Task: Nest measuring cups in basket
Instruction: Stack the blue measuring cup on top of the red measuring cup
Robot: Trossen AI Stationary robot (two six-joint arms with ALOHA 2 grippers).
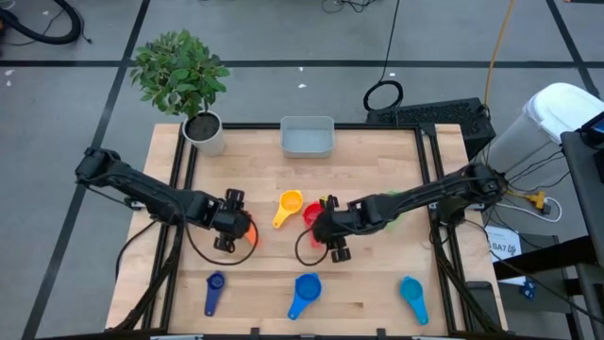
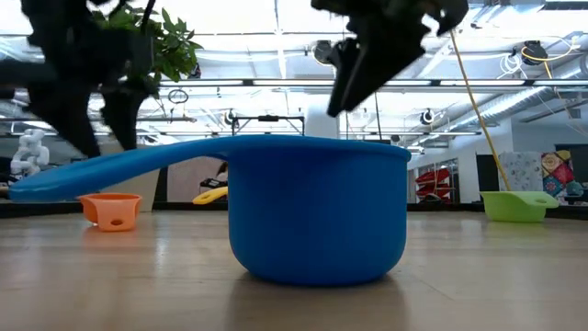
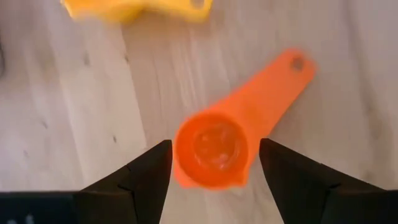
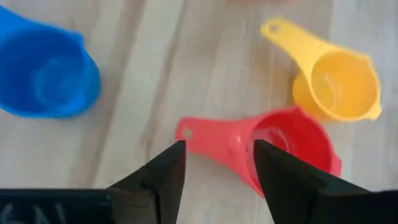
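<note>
The right gripper (image 4: 216, 171) is held apart over the red cup (image 4: 273, 146) handle; the left gripper (image 3: 214, 177), apart, flanks the orange cup (image 3: 214, 149), which could be tipped.

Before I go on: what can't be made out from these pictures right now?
- Green cup: hidden under the right arm in the high view.
- Basket: blocked by the bright blue cup in the low view.
- Orange cup: mostly covered by the left gripper from above.
- Markings on the red cup: blurred.
</note>
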